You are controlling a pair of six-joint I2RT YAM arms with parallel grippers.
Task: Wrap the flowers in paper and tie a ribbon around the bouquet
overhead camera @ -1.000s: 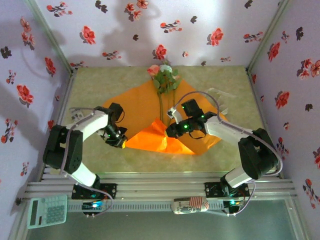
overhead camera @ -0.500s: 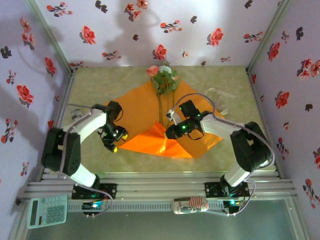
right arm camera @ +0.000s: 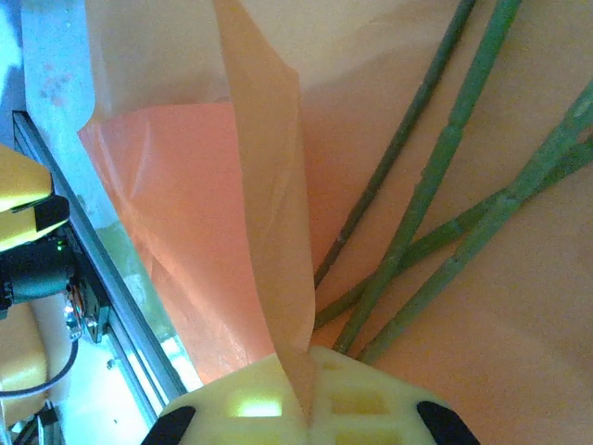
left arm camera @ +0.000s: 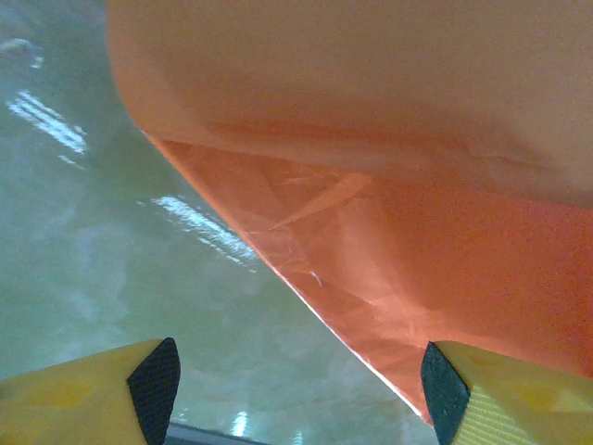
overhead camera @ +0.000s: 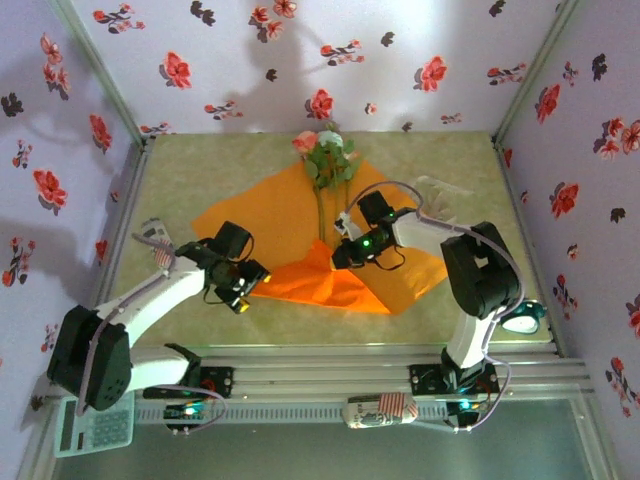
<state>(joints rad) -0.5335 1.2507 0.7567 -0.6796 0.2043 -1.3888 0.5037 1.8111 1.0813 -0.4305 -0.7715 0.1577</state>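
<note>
Left gripper [left arm camera: 298,375] agape — glossy, maybe marbled table [left arm camera: 93,260]

Pale green glossy tabletop [overhead camera: 200,170] behind grey slotted metal rail [overhead camera: 320,380]. Teal calculator [overhead camera: 105,428] at the rail's left end, red-white striped packet [overhead camera: 380,410] on its front.

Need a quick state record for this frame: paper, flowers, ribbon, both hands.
paper: orange sheet spread on the table, near part folded up
flowers: lying on the paper, blooms at the far end, stems toward the arms, not wrapped yet
ribbon: loose by the paper's right corner, untied
left hand: open, empty, at the paper's near-left edge
right hand: shut on a raised fold of paper beside the stems
</note>
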